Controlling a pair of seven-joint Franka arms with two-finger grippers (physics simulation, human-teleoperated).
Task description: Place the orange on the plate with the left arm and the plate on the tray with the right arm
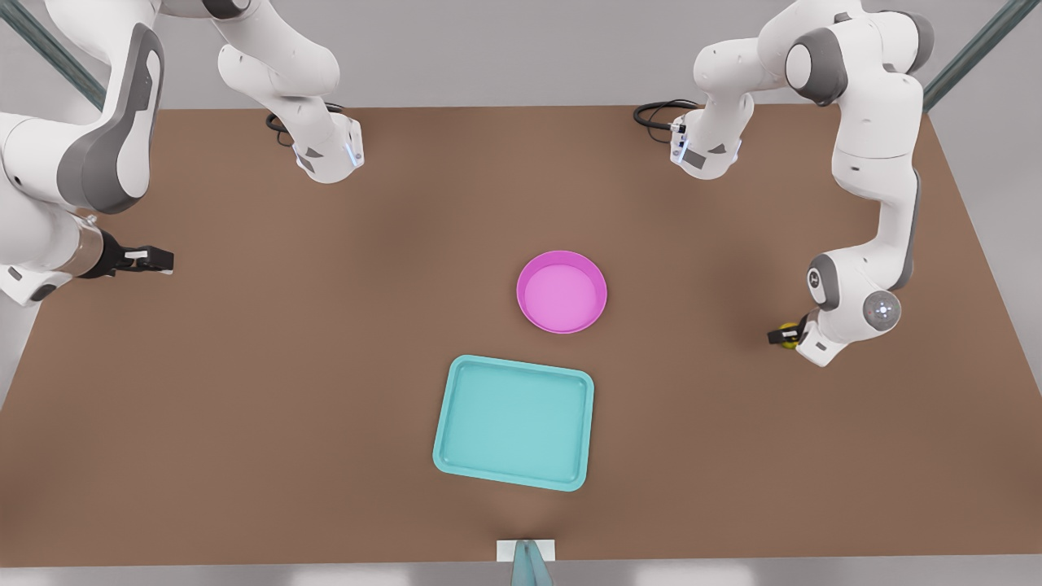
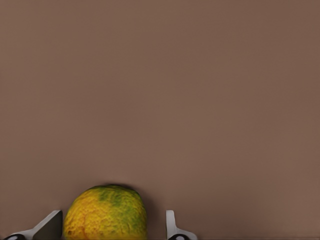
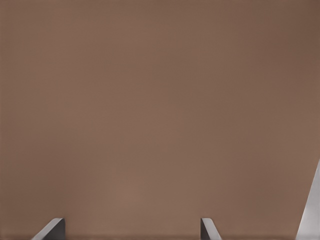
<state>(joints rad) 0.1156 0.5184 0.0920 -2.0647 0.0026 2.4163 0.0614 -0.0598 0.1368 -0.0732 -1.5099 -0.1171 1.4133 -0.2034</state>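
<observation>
This is my simulated lab bench, not a lived-in room. I work over one plain brown tabletop that fills most of the front view, with flat grey floor showing past its edges at the upper corners. Slanted metal frame struts cross the upper right and upper left corners, and black cables coil beside my arm bases along the top. A small white mounting block sits at the bottom centre edge.
</observation>
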